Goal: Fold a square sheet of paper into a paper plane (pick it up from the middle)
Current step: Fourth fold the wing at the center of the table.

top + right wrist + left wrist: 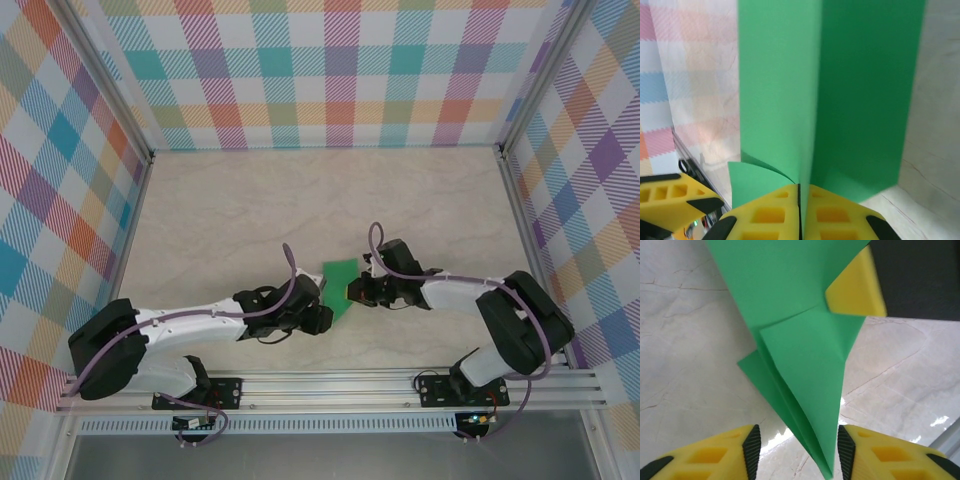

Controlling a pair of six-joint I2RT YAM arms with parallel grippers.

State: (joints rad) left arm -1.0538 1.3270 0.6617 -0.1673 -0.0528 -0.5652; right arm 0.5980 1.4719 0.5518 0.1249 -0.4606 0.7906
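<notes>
Where the green paper (340, 288) is: lifted off the table (250, 210), strung between both grippers just ahead of the arm bases. It's creased into a pointed shape, and we'd say it's not a finished plane yet.
Right gripper (800, 194): jaws pressed together on the paper along a fold, with the sheet standing up and away from the fingers.
Left gripper (796, 452): fingers parted to a middling gap with nothing pinched. The paper's pointed tip hangs between the pads (844, 450), closer to the one on the wrist view's right. We can't tell if it touches.
Long axis: runs from the right gripper's pinch down to the tip in the left gap, so it reads as a short diagonal from above.
Nearer arm: honestly both are right on it. The right one has the hold and the left is free to act.
Next move, our guess: the left closes on the tip, after nudging sideways to centre it.
Room: lots of bare table beyond and to either side, walls well apart. The near rail (330, 385) sits close behind the wrists, so we'd work outward.
</notes>
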